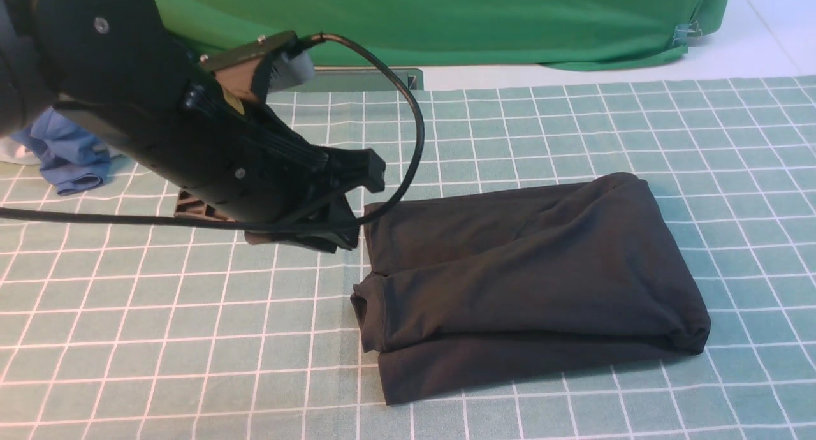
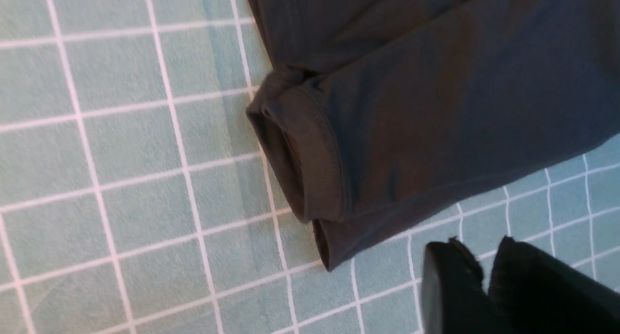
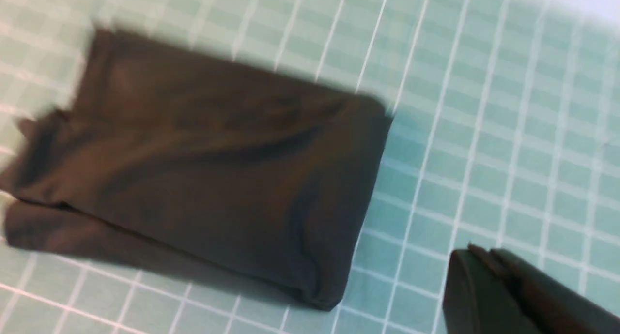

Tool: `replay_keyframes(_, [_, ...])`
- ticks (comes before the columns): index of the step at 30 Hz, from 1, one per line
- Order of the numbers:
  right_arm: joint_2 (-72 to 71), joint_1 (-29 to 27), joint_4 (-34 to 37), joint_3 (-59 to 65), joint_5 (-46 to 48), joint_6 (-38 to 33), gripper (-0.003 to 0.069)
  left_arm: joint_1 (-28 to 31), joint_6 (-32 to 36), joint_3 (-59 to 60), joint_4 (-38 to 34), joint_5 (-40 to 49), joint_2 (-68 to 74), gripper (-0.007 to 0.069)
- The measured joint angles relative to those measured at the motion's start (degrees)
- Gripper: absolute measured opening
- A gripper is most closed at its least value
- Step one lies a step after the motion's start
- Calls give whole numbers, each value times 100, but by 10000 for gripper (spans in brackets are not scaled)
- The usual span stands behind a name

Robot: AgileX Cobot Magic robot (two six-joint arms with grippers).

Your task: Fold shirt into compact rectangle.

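Observation:
The black shirt lies folded into a thick rectangle on the checked cloth, right of centre. Its rolled edge faces my left arm. My left gripper hovers just off the shirt's far left corner, above the cloth. In the left wrist view the left gripper is shut with nothing between its fingers, a little apart from the shirt. My right gripper is shut and empty, raised beside the shirt. The right arm does not show in the front view.
A blue garment and a bit of a white one lie at the far left behind my left arm. A green drape hangs behind the table. The checked tablecloth covers the table. A black cable loops off the left wrist.

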Motion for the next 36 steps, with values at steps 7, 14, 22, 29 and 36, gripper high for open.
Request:
replay_keyframes(7, [-2190, 0, 0, 911, -408, -149, 27, 0, 0, -4, 105, -314, -2, 11])
replay_keyframes(14, [-4094, 0, 411, 3246, -2609, -235, 27, 0, 0, -4, 138, -484, -2, 15])
replay_keyframes(22, [-4130, 0, 608, 5427, -6155, -399, 25, 0, -7, -4, 243, -538, -2, 15])
replay_keyframes(29, [-3672, 0, 620, 5588, -6390, -976, 24, 0, -7, -4, 243, -689, -2, 15])
replay_keyframes(36, [-3611, 0, 623, 5588, -5838, -1159, 24, 0, -7, -4, 243, -706, -2, 15])
